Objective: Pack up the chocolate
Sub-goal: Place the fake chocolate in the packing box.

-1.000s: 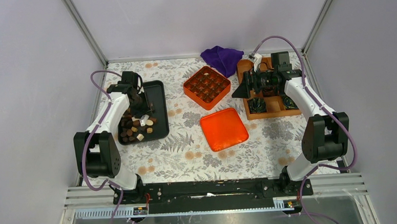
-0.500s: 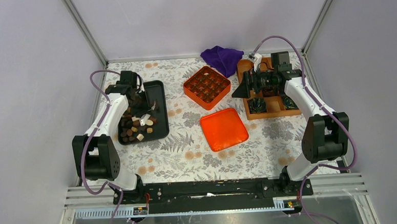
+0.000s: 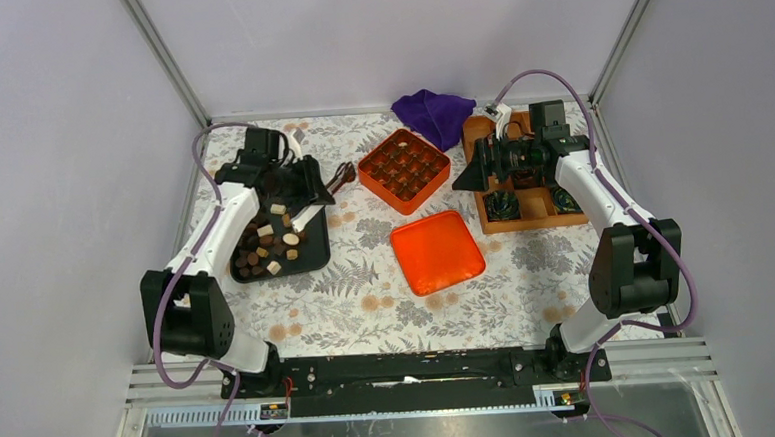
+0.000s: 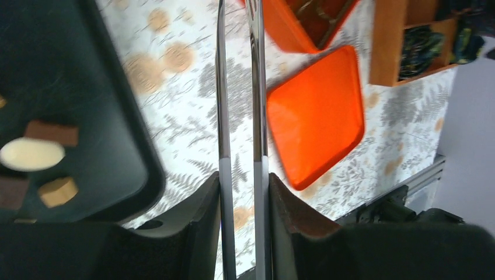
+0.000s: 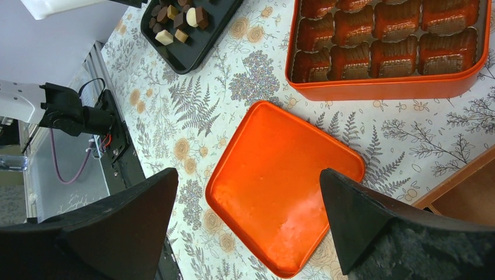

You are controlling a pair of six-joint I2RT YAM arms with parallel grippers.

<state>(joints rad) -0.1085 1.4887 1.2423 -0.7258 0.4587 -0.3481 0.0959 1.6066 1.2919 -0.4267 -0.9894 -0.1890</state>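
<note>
- My left gripper point(image 4: 245, 186) is pinched narrow on the tongs point(image 4: 258, 87). Their long axis runs from the tray's far right corner toward the orange box point(image 3: 377, 191).
- I can't tell whether the tips carry anything.
- The chocolate point(image 3: 265, 247) lies in the black tray point(image 3: 313, 254) by the table's left edge, the pieces pointing every way.
- My right gripper point(image 5: 250, 175) hangs spread wide at the wooden box's left edge.

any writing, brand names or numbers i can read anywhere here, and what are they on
None: no view shows a readable word, number or logo.
Orange plastic box with moulded cups: plain, no print.
Flat orange lid: plain.
Black plastic tray: plain.
Metal tweezers in the left gripper: bare, no marking visible.
Small parts on the near metal rail: too small to tell.
</note>
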